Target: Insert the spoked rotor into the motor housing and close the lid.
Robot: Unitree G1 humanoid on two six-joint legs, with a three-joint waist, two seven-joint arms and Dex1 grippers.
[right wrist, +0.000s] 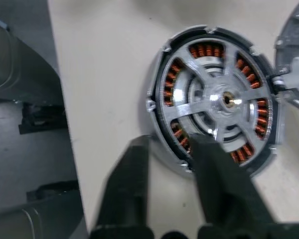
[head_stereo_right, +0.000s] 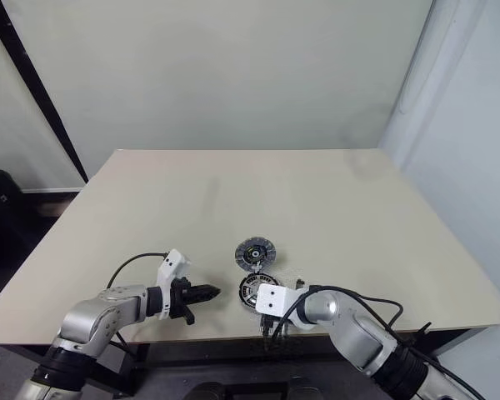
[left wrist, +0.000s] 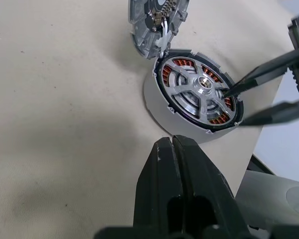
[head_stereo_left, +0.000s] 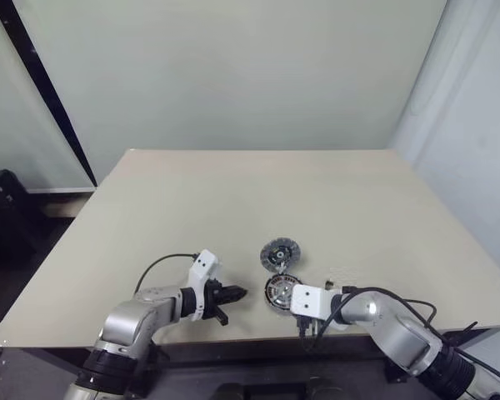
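Straddling the copper-wound round motor housing's (right wrist: 214,104) rim (silver spoked rotor (left wrist: 199,92) seemingly seated), right gripper (right wrist: 169,149) pinches it; left gripper (left wrist: 173,149) pressed together.

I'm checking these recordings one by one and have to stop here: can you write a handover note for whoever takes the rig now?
Left gripper: shut, empty, aimed at the parts from beside them.
Right gripper: one finger on the rim of the round copper-wound motor housing, the other outside its wall.
Shiny silver spoked rotor: already seated in the housing.
Round grey lid with dark toothed rim: just behind the housing, apparently wired to it.
Left to do: put the lid on the housing.
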